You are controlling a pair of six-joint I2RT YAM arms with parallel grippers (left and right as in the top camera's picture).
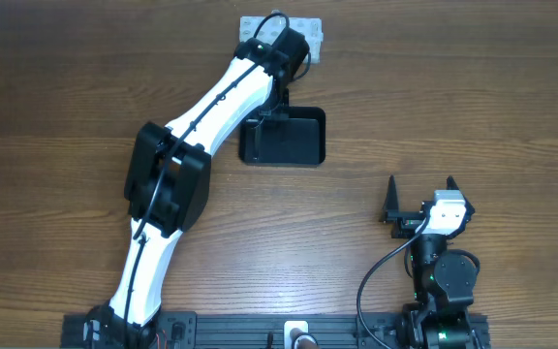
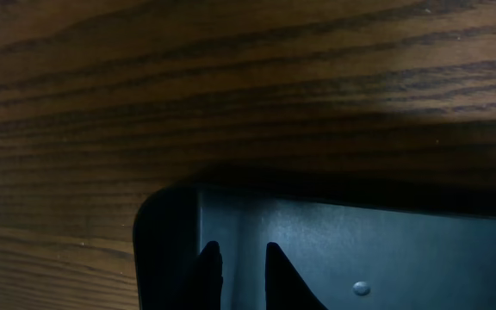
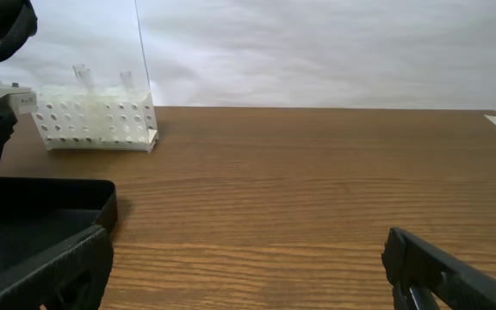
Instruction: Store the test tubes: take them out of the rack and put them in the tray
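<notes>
Tray point(image 2: 403, 250) corner under left pincer point(image 2: 242, 251), wood-grain table point(image 2: 231, 86) beyond its rim

Left arm point(image 1: 231, 92) hides much of the rack point(image 1: 313, 39); tubes point(image 3: 126, 79) perhaps two.

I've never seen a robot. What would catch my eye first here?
The long white left arm stretches across the wooden table, its claw low over a corner of a black tray. Just beyond the tray stands a white rack full of holes, with clear tubes poking up. The right claw rests open near its own base.
</notes>
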